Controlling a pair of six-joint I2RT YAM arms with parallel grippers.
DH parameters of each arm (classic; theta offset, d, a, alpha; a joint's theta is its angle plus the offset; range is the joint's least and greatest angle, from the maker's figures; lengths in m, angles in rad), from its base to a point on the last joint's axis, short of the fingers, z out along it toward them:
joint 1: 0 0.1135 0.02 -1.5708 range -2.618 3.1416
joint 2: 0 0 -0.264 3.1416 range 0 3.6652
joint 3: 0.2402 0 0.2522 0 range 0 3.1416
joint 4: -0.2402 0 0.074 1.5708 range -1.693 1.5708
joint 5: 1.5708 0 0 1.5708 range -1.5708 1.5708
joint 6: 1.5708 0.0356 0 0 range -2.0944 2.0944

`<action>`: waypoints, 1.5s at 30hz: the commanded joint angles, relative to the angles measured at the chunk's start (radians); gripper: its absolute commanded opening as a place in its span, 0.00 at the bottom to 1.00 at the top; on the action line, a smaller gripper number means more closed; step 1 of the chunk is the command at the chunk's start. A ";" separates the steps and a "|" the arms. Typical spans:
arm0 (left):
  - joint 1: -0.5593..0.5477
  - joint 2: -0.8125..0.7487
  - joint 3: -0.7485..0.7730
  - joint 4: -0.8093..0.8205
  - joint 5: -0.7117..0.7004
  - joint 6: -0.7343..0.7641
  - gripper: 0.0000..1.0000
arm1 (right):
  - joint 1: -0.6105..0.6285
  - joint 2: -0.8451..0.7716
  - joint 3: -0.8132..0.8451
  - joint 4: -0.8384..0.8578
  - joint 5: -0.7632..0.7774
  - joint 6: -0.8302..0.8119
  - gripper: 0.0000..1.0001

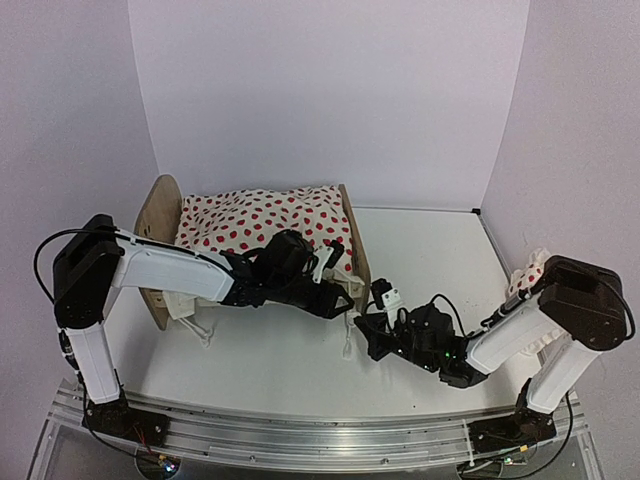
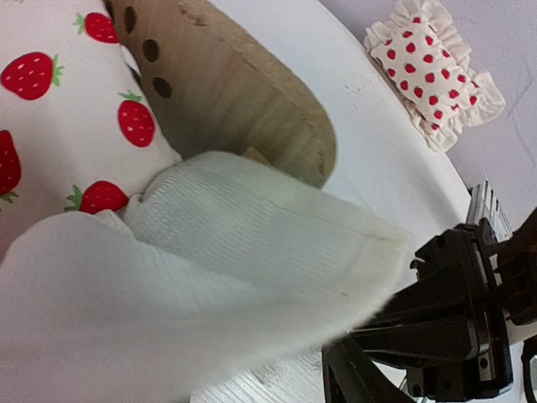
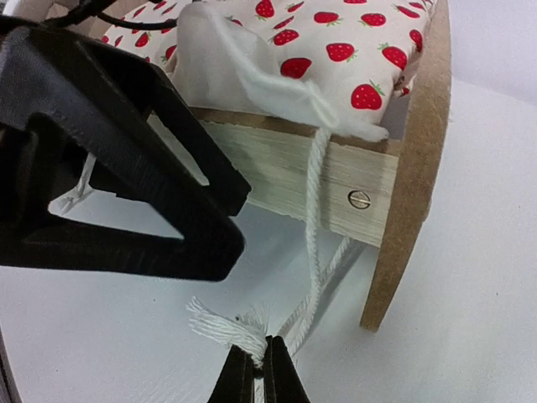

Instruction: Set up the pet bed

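From above there is one pet bed (image 1: 160, 215) on the far left part of the table (image 1: 430, 260), with its tall headboard to the left and its low footboard to the right. One red-dotted duvet (image 1: 260, 215) lies over it, and one small pillow (image 1: 528, 270) sits at the far right, well apart. Two white cords show: one (image 1: 347, 345) below the footboard and another (image 1: 200, 330) near the headboard. The left arm reaches rightward along the bed's near side, and the left gripper (image 1: 338, 298) is at the footboard corner. The right arm stretches left and low, with the right gripper (image 1: 368, 335) just beside the first cord.

In the left wrist view, the duvet's white underside (image 2: 218, 252) is folded over and hides part of the fingers, and the jaws are part open. One rounded wooden end board (image 2: 235, 92) with three dark holes is behind it, the pillow (image 2: 432, 71) is far right, and a black mechanism (image 2: 453, 327) is at the near right.

In the right wrist view, the fingertips (image 3: 277, 374) are pressed together, pinching the frayed end of the cord (image 3: 315, 218) that hangs from the duvet corner over the side rail (image 3: 277, 172). One screw (image 3: 359, 199) shows in the rail.
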 commanded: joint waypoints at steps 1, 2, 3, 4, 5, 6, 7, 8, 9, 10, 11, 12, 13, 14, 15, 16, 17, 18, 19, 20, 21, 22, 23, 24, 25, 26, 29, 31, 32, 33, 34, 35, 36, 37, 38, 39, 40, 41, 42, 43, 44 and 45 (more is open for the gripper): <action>-0.005 0.053 -0.006 0.109 -0.125 -0.099 0.54 | -0.002 0.031 -0.027 0.101 0.030 0.133 0.00; -0.009 0.065 -0.003 0.123 -0.142 -0.113 0.54 | -0.002 0.034 -0.030 0.113 0.031 0.137 0.00; -0.012 0.083 0.006 0.129 -0.165 -0.133 0.54 | -0.002 0.036 -0.030 0.118 0.031 0.136 0.00; -0.014 0.095 0.014 0.134 -0.176 -0.145 0.54 | -0.002 0.037 -0.031 0.120 0.031 0.137 0.00; -0.016 0.108 0.022 0.139 -0.181 -0.152 0.53 | -0.002 0.036 -0.032 0.122 0.032 0.140 0.00; -0.019 0.119 0.028 0.145 -0.192 -0.156 0.53 | -0.002 0.035 -0.034 0.123 0.030 0.144 0.00; -0.023 0.126 0.031 0.153 -0.215 -0.160 0.53 | -0.002 0.035 -0.036 0.123 0.028 0.148 0.00; -0.026 0.134 0.035 0.157 -0.230 -0.166 0.52 | -0.002 0.035 -0.040 0.124 0.028 0.152 0.00; -0.032 0.141 0.040 0.156 -0.244 -0.175 0.52 | -0.001 0.036 -0.043 0.126 0.025 0.155 0.00; -0.037 0.147 0.046 0.154 -0.257 -0.185 0.52 | -0.001 0.038 -0.045 0.127 0.022 0.157 0.00; -0.041 0.156 0.051 0.145 -0.267 -0.195 0.51 | -0.001 0.039 -0.046 0.129 0.020 0.157 0.00; -0.044 0.165 0.059 0.134 -0.280 -0.209 0.50 | -0.001 0.040 -0.047 0.132 0.016 0.156 0.00; -0.045 0.172 0.069 0.123 -0.293 -0.222 0.49 | -0.001 0.040 -0.047 0.135 0.013 0.156 0.00; -0.046 0.182 0.080 0.115 -0.305 -0.231 0.48 | -0.002 0.040 -0.046 0.138 0.010 0.156 0.00; -0.047 0.190 0.088 0.110 -0.312 -0.240 0.47 | -0.002 0.039 -0.047 0.139 0.006 0.158 0.00; -0.047 0.200 0.102 0.106 -0.322 -0.248 0.47 | -0.001 0.039 -0.048 0.140 0.003 0.163 0.00; -0.048 0.209 0.121 0.102 -0.334 -0.255 0.46 | -0.001 0.040 -0.048 0.142 0.000 0.171 0.00; -0.051 0.217 0.137 0.104 -0.340 -0.259 0.47 | -0.001 0.041 -0.049 0.144 -0.003 0.178 0.00; -0.055 0.223 0.150 0.110 -0.345 -0.261 0.48 | -0.001 0.043 -0.051 0.146 -0.005 0.185 0.00; -0.061 0.227 0.159 0.115 -0.349 -0.264 0.49 | -0.001 0.046 -0.054 0.149 -0.007 0.192 0.00; -0.066 0.230 0.165 0.113 -0.352 -0.272 0.49 | -0.002 0.050 -0.058 0.152 -0.007 0.198 0.00; -0.074 0.231 0.169 0.107 -0.356 -0.286 0.49 | -0.002 0.052 -0.064 0.157 -0.007 0.203 0.00; -0.080 0.232 0.170 0.096 -0.359 -0.300 0.49 | -0.002 0.055 -0.067 0.162 -0.007 0.205 0.00; -0.084 0.234 0.171 0.089 -0.365 -0.313 0.49 | -0.002 0.056 -0.068 0.167 -0.007 0.207 0.00; -0.088 0.239 0.171 0.084 -0.385 -0.323 0.49 | -0.002 0.055 -0.072 0.170 -0.008 0.208 0.00; -0.090 0.243 0.171 0.084 -0.407 -0.324 0.47 | -0.002 0.055 -0.074 0.173 -0.008 0.209 0.00; -0.090 0.254 0.176 0.126 -0.477 -0.271 0.33 | -0.002 0.050 -0.079 0.177 -0.010 0.211 0.00; -0.085 0.261 0.189 0.141 -0.508 -0.228 0.18 | -0.002 0.045 -0.082 0.178 -0.008 0.212 0.00; -0.082 0.261 0.193 0.145 -0.510 -0.214 0.10 | -0.002 0.042 -0.084 0.178 -0.005 0.212 0.00; -0.081 0.260 0.195 0.147 -0.509 -0.202 0.04 | -0.002 0.040 -0.086 0.178 -0.001 0.212 0.00; -0.079 0.255 0.196 0.144 -0.504 -0.192 0.00 | -0.002 0.038 -0.087 0.178 0.006 0.212 0.00; -0.078 0.248 0.194 0.136 -0.495 -0.184 0.00 | -0.001 0.035 -0.087 0.177 0.013 0.211 0.00; -0.078 0.238 0.192 0.117 -0.483 -0.182 0.00 | -0.002 0.034 -0.085 0.176 0.021 0.207 0.00; -0.078 0.226 0.188 0.083 -0.465 -0.184 0.00 | -0.002 0.034 -0.082 0.175 0.031 0.201 0.00; -0.078 0.209 0.183 0.057 -0.442 -0.189 0.00 | -0.003 0.034 -0.075 0.174 0.043 0.194 0.00; -0.078 0.193 0.175 0.023 -0.420 -0.199 0.00 | -0.004 0.035 -0.069 0.172 0.056 0.189 0.00; -0.077 0.177 0.166 -0.008 -0.398 -0.206 0.00 | -0.006 0.038 -0.061 0.169 0.065 0.186 0.00; -0.077 0.161 0.156 -0.038 -0.379 -0.210 0.00 | -0.011 0.042 -0.051 0.163 0.067 0.189 0.00; -0.076 0.146 0.146 -0.072 -0.365 -0.211 0.00 | -0.019 0.047 -0.039 0.149 0.063 0.200 0.00; -0.074 0.132 0.136 -0.089 -0.357 -0.211 0.00 | -0.026 0.052 -0.025 0.130 0.053 0.213 0.00; -0.072 0.119 0.126 -0.095 -0.349 -0.208 0.00 | -0.031 0.058 -0.009 0.111 0.042 0.220 0.00; -0.068 0.110 0.118 -0.095 -0.339 -0.204 0.00 | -0.035 0.065 0.006 0.090 0.033 0.222 0.00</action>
